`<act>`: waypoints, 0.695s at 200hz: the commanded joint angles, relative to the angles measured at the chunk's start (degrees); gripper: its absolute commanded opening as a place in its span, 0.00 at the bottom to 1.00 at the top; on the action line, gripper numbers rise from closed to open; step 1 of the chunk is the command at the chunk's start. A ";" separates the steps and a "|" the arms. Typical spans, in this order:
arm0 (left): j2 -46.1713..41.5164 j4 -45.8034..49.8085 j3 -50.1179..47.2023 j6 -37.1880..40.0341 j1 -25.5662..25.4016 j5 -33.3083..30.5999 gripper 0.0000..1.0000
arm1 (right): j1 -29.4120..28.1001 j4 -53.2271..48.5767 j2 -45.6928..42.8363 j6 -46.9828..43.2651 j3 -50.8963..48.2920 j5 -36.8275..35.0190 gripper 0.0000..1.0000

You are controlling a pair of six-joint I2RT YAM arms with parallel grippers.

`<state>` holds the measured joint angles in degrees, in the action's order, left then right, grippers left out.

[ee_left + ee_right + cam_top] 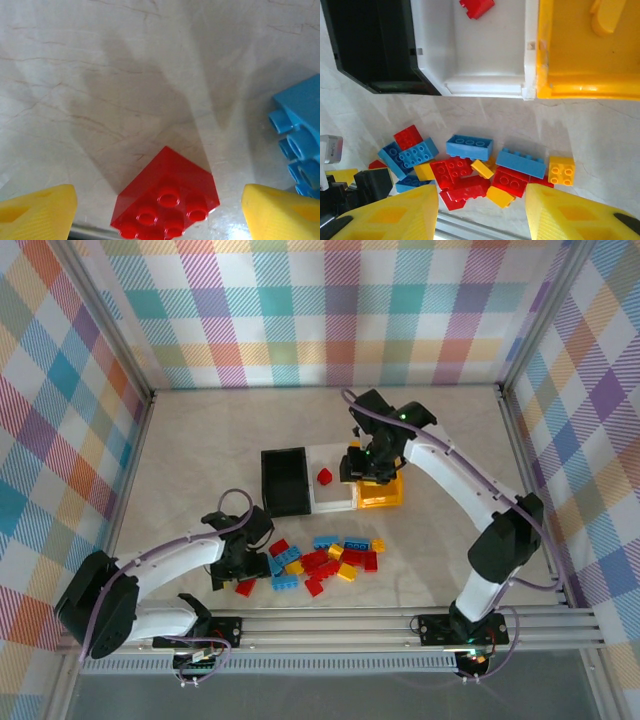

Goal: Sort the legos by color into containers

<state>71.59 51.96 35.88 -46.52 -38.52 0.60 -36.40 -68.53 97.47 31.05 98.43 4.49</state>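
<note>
**Both grippers open, left one astride a red brick**

From above, three containers stand side by side, touching, in the middle of the table [200, 440]: the black bin [283, 480], the white bin [336, 496] and the yellow-orange bin [386, 500]. Each has its long axis running away from the arms. A lone red brick [324, 477] lies in the white one. The legos [325, 558] form a loose red, blue and yellow band nearer the arms, stretched left to right. The left gripper [245, 568] sits at the band's left end. The right gripper [372, 470] hangs over the yellow-orange bin.

The left wrist camera shows yellow fingertips [37, 210] set wide apart. A red brick [167, 200] with at least six studs rests on the table between them, touching neither, one corner pointing away. A blue brick [300, 140] lies just to its right.

On the right wrist camera the fingers [390, 215] are likewise spread. Below them a long blue brick [469, 146] lies lengthwise across the frame. A yellow piece [607, 17] rests inside the yellow-orange bin, a spot the gripper covers from above.
</note>
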 commanded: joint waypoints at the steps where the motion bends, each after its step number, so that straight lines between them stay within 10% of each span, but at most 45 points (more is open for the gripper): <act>1: 2.18 -2.74 -1.42 2.19 -0.93 0.83 0.85 | -0.34 1.33 -2.88 1.63 -1.38 -0.59 0.49; 139: 3.56 -2.15 -2.17 -0.89 -3.91 0.33 0.79 | -0.35 5.55 -6.31 4.68 -8.43 0.08 0.49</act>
<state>75.83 47.64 35.70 -45.41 -41.39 1.83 -36.40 -63.83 93.67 34.39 91.18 4.36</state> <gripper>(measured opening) 0.794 0.493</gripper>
